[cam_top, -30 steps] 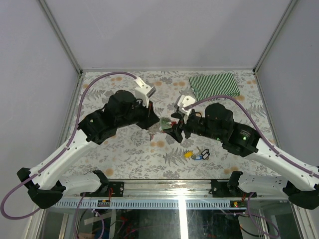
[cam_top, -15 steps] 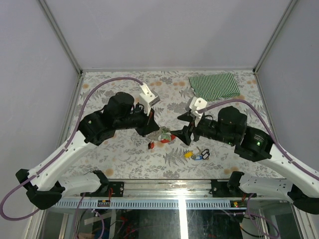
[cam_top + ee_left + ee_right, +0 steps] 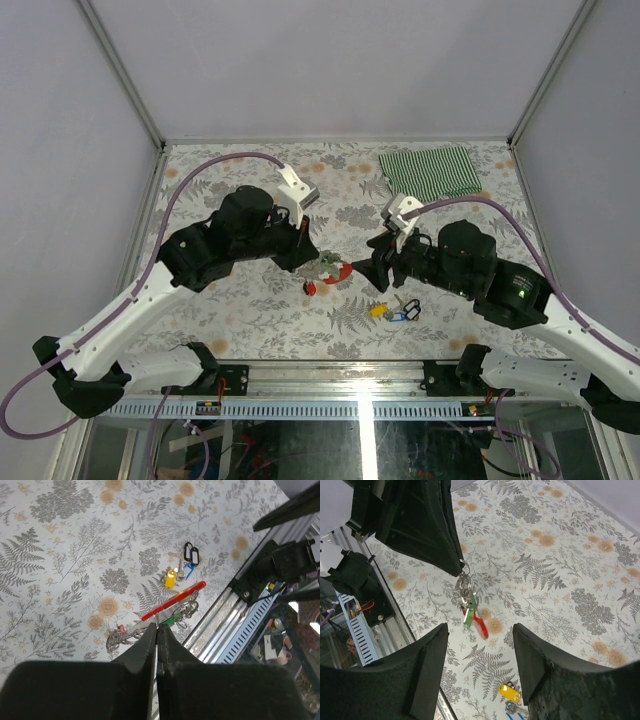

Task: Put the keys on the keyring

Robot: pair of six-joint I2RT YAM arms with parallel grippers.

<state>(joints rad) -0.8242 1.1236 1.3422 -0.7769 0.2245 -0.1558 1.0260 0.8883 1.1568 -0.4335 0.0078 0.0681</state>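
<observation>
Red keyring (image 3: 478, 625) dangles from clenched left fingers (image 3: 440, 540), its chain end seemingly hidden between them; right fingers (image 3: 427, 675) stand parted.

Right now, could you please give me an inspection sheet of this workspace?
Surface: fern-patterned table cover, lying flat.
Job's things: keyring hangs from the left gripper, with the green key on it; yellow key and blue key lie on the cover.
Clutter: small black loop beside the blue key; striped green cloth at the far right.
Grippers: left gripper shut on the keyring; right gripper open and empty, facing the keyring.
Cables: purple cables arch off both wrists, away from the keys.
Surroundings: grey walls; metal rail along the near edge.
</observation>
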